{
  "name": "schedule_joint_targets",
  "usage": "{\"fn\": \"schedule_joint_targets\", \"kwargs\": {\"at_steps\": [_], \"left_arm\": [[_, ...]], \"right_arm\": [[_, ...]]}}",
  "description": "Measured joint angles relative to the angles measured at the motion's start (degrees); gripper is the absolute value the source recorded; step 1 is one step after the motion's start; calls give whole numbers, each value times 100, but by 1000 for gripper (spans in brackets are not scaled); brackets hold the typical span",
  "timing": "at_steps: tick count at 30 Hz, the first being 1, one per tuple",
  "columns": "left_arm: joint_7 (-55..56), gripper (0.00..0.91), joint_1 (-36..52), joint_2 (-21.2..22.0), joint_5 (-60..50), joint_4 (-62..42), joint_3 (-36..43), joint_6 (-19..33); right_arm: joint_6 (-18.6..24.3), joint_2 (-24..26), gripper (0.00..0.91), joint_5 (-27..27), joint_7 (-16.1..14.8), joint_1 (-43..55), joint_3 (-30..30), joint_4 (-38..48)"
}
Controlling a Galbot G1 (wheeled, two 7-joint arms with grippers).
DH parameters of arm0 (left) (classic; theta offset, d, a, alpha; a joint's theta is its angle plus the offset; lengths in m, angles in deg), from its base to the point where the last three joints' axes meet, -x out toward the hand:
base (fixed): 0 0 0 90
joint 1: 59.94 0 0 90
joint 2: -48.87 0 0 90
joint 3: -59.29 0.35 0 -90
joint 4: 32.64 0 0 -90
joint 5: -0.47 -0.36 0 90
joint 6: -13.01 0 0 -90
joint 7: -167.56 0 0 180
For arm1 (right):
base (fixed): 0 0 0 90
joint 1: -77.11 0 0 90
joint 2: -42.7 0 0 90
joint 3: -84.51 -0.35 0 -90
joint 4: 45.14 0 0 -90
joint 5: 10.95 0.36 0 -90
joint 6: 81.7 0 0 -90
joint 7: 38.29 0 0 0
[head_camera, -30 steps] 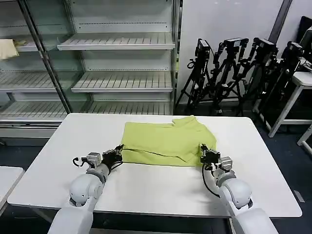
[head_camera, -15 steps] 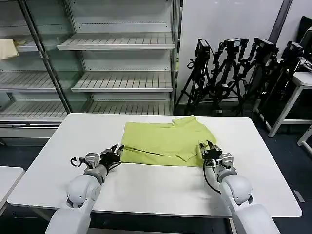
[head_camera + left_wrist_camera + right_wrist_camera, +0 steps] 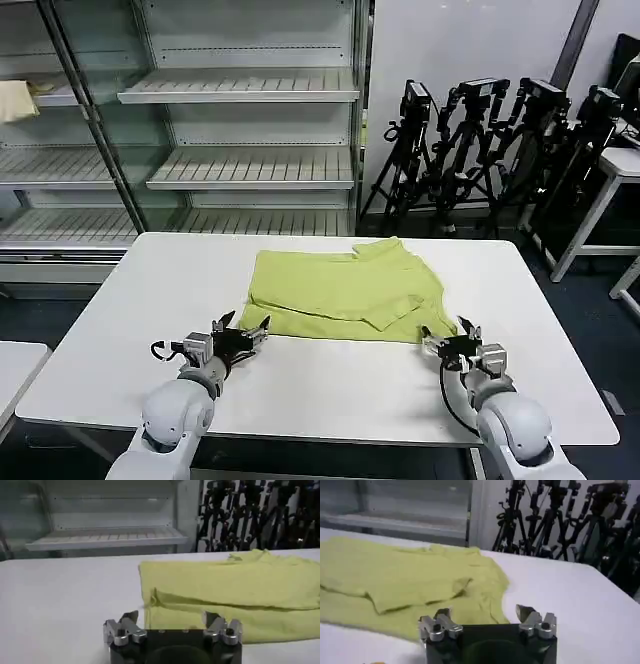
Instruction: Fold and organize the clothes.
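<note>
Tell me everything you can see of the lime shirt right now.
The lime shirt is soft, thin, plain yellow-green fabric, lying flat on the white table, folded into a rough rectangle with layered edges along its near side and the collar bunched at the far right corner. Both open grippers, left and right, sit just short of it, not touching.

Folded shirt (image 3: 340,297) mid-table (image 3: 130,300), left tool (image 3: 243,335) and right tool (image 3: 451,342) at its near corners

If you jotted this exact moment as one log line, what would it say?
shirt: folded on table | left gripper: open, off near edge | right gripper: open, off near corner
</note>
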Motion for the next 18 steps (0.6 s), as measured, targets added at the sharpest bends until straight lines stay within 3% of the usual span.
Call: {"fn": "schedule_joint_targets", "kwargs": {"at_steps": [18], "left_arm": [[-202, 0, -121, -89, -252, -177, 2, 13]], "right_arm": [[-76, 40, 0, 82, -97, -342, -86, -256]]}}
